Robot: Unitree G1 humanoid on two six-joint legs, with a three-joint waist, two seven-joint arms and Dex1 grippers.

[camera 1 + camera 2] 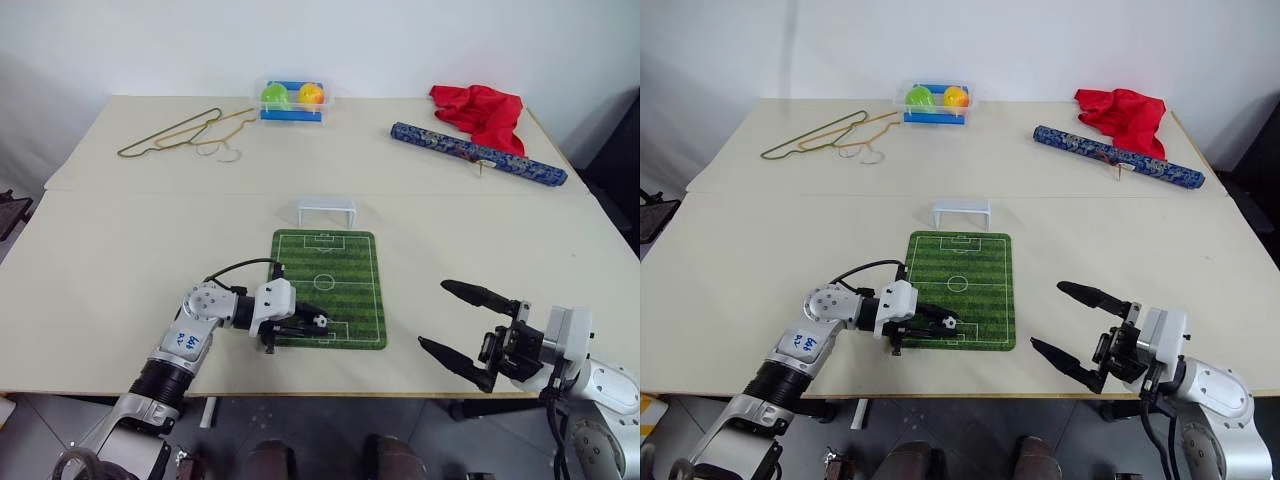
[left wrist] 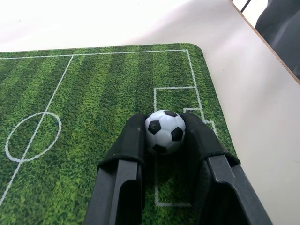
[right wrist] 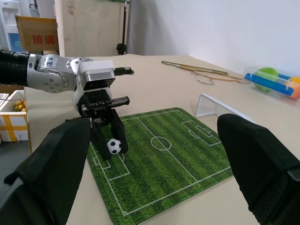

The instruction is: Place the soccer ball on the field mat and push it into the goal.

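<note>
The soccer ball (image 2: 164, 132), tiny and white with black patches, rests on the green field mat (image 1: 345, 265) at its near end, inside the near penalty box. My left gripper (image 1: 318, 322) reaches in from the mat's left edge and is shut on the ball, one finger against each side. The white goal (image 1: 326, 211) stands just beyond the mat's far end, its opening facing the mat. My right gripper (image 1: 434, 314) hovers open and empty over the table's near right part, to the right of the mat. The right wrist view looks across the mat at the ball (image 3: 114, 146).
At the table's back stands a clear tray (image 1: 292, 110) holding a green and an orange ball. Wire hangers (image 1: 170, 135) lie at the back left. A red cloth (image 1: 480, 112) and a blue patterned roll (image 1: 478, 153) lie at the back right. The table's front edge runs just below both grippers.
</note>
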